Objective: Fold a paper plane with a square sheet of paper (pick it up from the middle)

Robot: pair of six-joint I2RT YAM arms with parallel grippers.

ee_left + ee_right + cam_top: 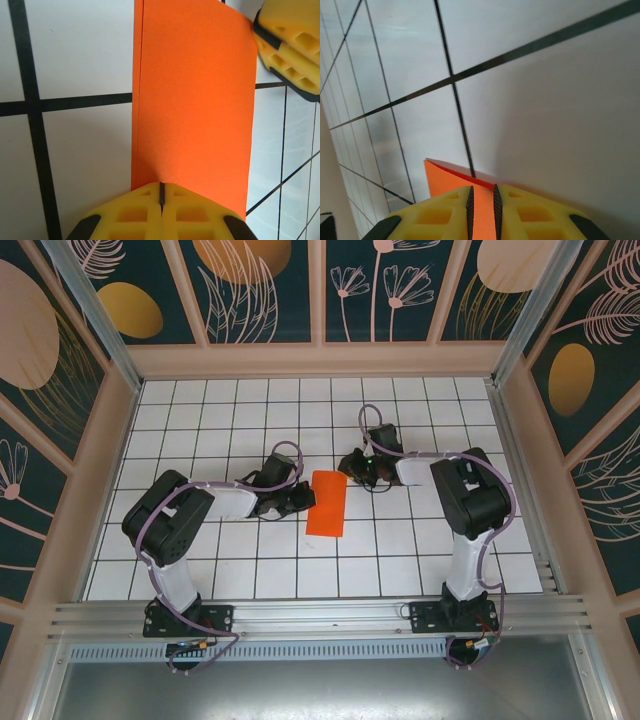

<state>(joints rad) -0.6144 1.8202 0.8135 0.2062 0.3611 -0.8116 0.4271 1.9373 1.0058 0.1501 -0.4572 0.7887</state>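
Two robot arms, the left arm (168,540) and the right arm (468,530), had black joints, white link covers and looped lilac cables (292,448). Their fingers (135,215) were yellow plastic with moulded pockets and black pads.

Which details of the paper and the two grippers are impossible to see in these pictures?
Top view: any creases on the paper are too small to see.
Left wrist view: the shut left gripper hides the paper's near edge; the top border cuts off its far end.
Right wrist view: the right gripper covers most of the paper; whether it pinches it is unclear.
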